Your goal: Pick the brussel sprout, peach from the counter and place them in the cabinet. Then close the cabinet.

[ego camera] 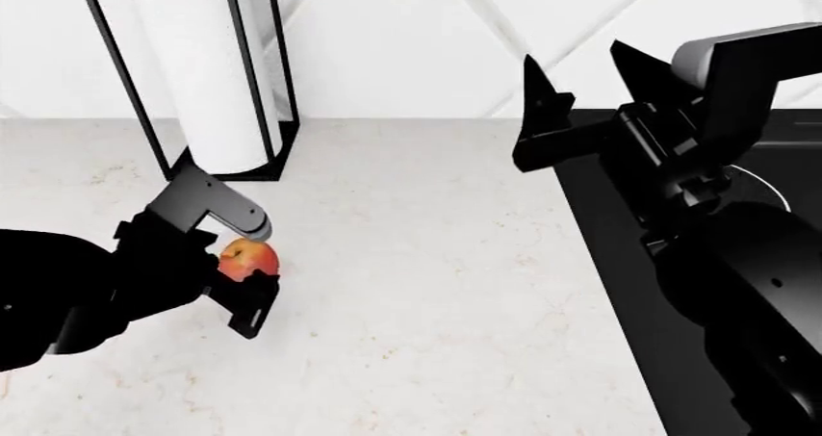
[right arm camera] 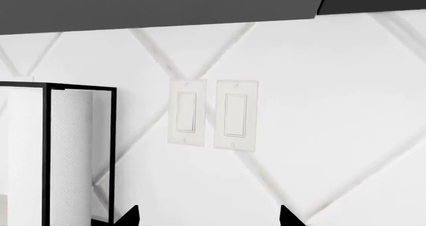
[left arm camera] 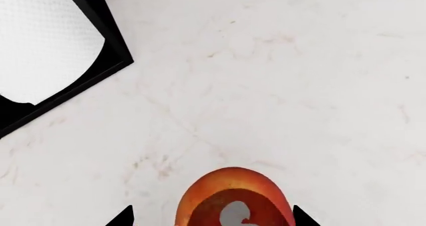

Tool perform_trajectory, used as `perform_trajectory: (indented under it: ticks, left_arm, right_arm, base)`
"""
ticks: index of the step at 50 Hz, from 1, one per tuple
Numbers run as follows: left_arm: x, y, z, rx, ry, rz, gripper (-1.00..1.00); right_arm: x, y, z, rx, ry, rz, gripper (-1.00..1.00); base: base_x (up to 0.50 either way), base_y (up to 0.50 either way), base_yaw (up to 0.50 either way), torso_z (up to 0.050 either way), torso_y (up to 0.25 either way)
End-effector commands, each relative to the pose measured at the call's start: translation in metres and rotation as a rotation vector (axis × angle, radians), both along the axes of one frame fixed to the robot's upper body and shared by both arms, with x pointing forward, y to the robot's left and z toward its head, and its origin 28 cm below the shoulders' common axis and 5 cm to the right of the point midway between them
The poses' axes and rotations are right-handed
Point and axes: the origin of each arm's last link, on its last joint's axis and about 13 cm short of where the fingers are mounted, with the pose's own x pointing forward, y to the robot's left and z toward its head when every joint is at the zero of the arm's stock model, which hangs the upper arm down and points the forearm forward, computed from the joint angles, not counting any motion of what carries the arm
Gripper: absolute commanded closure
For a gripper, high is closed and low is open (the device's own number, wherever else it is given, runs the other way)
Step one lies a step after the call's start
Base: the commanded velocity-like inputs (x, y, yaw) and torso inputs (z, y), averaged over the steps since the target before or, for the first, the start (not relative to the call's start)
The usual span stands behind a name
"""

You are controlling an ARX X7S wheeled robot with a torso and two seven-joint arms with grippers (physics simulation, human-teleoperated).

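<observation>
The peach (ego camera: 248, 260), red with an orange blush, lies on the white counter (ego camera: 424, 292) at the left. My left gripper (ego camera: 250, 268) is open around it, one finger on each side. In the left wrist view the peach (left arm camera: 233, 201) fills most of the gap of the left gripper (left arm camera: 213, 218), close to one black tip and a little apart from the other. My right gripper (ego camera: 576, 61) is open and empty, held high over the stovetop's near edge and pointing at the back wall; the right gripper (right arm camera: 207, 218) has only wall between its tips. The brussel sprout is out of view; only the cabinet's dark underside shows, at the top of the right wrist view.
A black-framed paper towel holder (ego camera: 225, 70) with a white roll stands at the back left, its base corner (left arm camera: 100, 51) a little beyond the peach. The black stovetop (ego camera: 603, 234) takes the right side. Two light switches (right arm camera: 213, 113) sit on the wall under a dark overhang (right arm camera: 159, 6).
</observation>
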Motion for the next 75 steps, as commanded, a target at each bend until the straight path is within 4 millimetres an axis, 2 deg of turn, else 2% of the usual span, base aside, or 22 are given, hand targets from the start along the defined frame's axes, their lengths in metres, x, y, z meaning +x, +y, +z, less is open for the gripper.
perform_trajectory:
  ticks: [1,6,7,19,26,33,41,51,58,75]
  left_arm:
    - [0.000,-0.004,-0.011,-0.007,0.035,-0.051,-1.00]
    - [-0.005,-0.007,-0.013,-0.018,0.057,-0.069,-1.00]
    - [-0.006,-0.007,-0.012,-0.022,0.059,-0.069,1.00]
    - [-0.009,-0.008,0.003,-0.021,-0.012,-0.064,1.00]
    - [-0.006,-0.010,0.016,-0.024,-0.122,-0.060,1.00]
    - [-0.009,-0.016,0.050,-0.048,-0.314,-0.073,1.00]
    - [-0.027,-0.024,0.091,-0.108,-0.503,-0.105,1.00]
    - [-0.051,-0.037,0.134,-0.208,-0.718,-0.229,1.00]
    - [-0.065,-0.051,0.166,-0.236,-0.852,-0.270,1.00]
    - [-0.079,-0.075,0.205,-0.291,-0.967,-0.384,1.00]
  right_arm:
    - [0.000,0.000,-0.002,0.000,0.005,0.000,-1.00]
    - [0.001,0.000,-0.002,0.000,0.005,-0.001,-1.00]
    - [0.000,0.000,-0.002,0.000,0.006,-0.002,-1.00]
    - [0.000,-0.001,-0.002,0.001,0.003,-0.002,-1.00]
    - [-0.002,0.000,0.002,-0.001,0.000,-0.002,-1.00]
    - [-0.003,0.000,0.005,-0.001,-0.007,-0.002,-1.00]
    - [-0.005,-0.001,0.009,0.000,-0.015,-0.003,-1.00]
    - [-0.008,-0.002,0.013,0.001,-0.021,-0.006,-1.00]
    - [-0.009,-0.001,0.014,0.001,-0.025,-0.005,-1.00]
    - [-0.010,0.000,0.015,0.007,-0.032,-0.002,-1.00]
  base:
    - [0.00,0.00,0.00,0.000,0.000]
    - [0.00,0.00,0.00,0.000,0.000]
    - [0.00,0.00,0.00,0.000,0.000]
    - [0.00,0.00,0.00,0.000,0.000]
    - [0.00,0.00,0.00,0.000,0.000]
    - [0.00,0.00,0.00,0.000,0.002]
    - [0.00,0.00,0.00,0.000,0.000]
    - [0.00,0.00,0.00,0.000,0.000]
    - [0.00,0.00,0.00,0.000,0.000]
    - [0.00,0.00,0.00,0.000,0.000]
